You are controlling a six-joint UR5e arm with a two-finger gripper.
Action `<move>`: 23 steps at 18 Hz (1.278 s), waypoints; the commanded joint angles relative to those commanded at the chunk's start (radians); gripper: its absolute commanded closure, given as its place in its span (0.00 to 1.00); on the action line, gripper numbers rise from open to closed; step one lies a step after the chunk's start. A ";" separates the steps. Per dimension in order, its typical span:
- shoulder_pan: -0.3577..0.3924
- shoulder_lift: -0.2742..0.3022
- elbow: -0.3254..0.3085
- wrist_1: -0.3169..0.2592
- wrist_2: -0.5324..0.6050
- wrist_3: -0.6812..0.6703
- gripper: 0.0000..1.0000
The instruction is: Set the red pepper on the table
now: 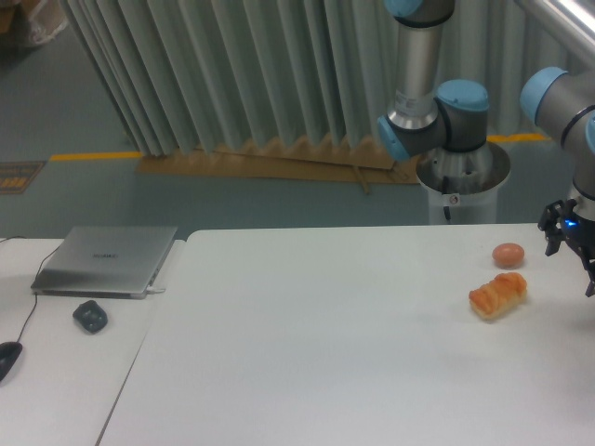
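Black end effector [574, 243] at frame edge, cropped; opening, contents unclear.

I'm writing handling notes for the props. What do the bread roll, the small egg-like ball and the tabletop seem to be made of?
The bread roll looks like moulded plastic or foam: orange-brown with a slight sheen, though real bread can't be ruled out. The egg-like ball seems smooth, matte plastic or rubber, evenly tan-pink. The table looks like white laminate: flat, uniform, faintly reflective.
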 joint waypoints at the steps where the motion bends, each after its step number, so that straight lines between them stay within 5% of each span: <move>1: 0.002 0.003 -0.012 0.003 -0.003 -0.002 0.00; 5: -0.003 0.005 -0.017 0.046 0.017 -0.009 0.00; 16: 0.001 0.003 -0.019 0.046 0.051 0.000 0.00; 23: 0.118 0.012 -0.005 0.054 0.057 0.182 0.00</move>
